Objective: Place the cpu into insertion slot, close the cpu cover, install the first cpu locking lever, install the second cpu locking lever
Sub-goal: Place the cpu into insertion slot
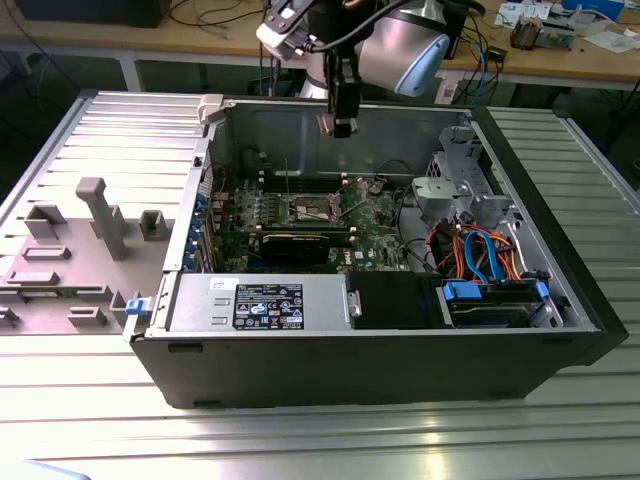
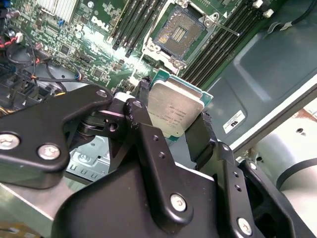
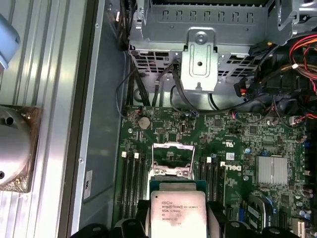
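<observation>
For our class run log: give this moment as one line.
end effector: shut on cpu | cpu: not seated | insertion slot: empty

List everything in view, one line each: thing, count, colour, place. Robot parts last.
cpu: one, silver-grey top, held above the board.
insertion slot: one, dark centre with silver surround, uncovered on the board.
circuit board: one, green, on the case floor.
memory slots: several, black, on both sides of the slot.
computer case: one, black, lying open on the ribbed metal table.
drive cage: one, silver, at one end of the case.
cables: a bundle, orange and blue, at the exterior view's right.
moulded panel: one, grey, at the exterior view's left.
gripper: one, black, shut on the cpu.
arm: one, silver-grey, above the case.
</observation>
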